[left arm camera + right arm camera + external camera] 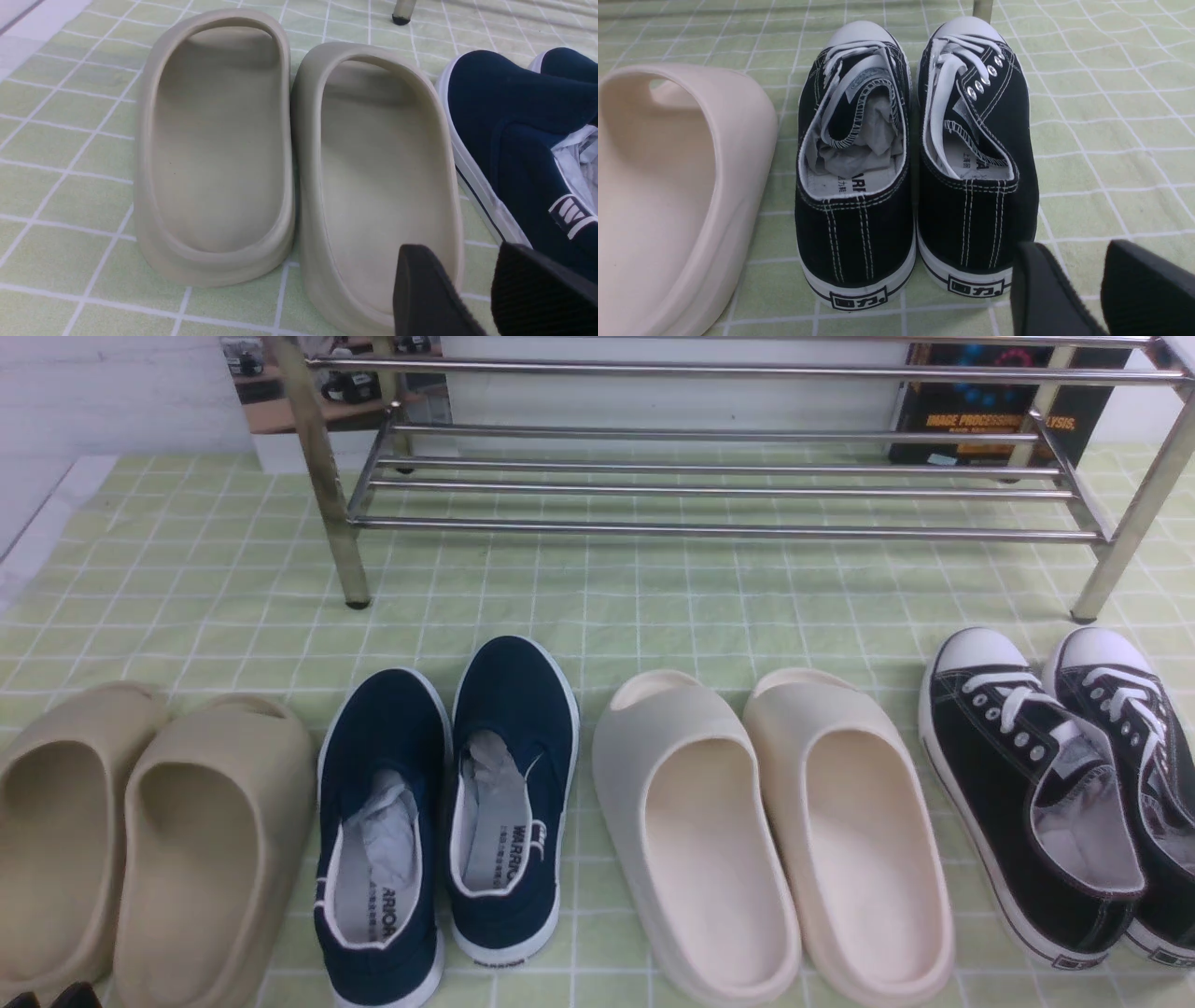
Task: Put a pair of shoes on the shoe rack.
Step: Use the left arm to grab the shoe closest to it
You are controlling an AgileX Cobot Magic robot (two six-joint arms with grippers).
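The two navy slip-on shoes [383, 831] [512, 793] stand side by side on the green checked cloth, toes toward the chrome shoe rack [728, 490] at the back. The rack's rails hold nothing. My left gripper [472, 275] is open and empty, low over the cloth behind the heels of the beige slides. Only its tips show at the bottom-left edge of the front view [51, 997]. My right gripper [1073, 266] is open and empty, behind the heel of the right black sneaker [976, 177].
A pair of beige slides [140, 840] lies at the left. A cream pair [775, 831] lies right of the navy shoes. Black lace-up sneakers [1036, 784] lie at the far right. The rack's front legs [322, 485] [1134, 513] stand on the cloth. A dark box [990, 401] stands behind the rack.
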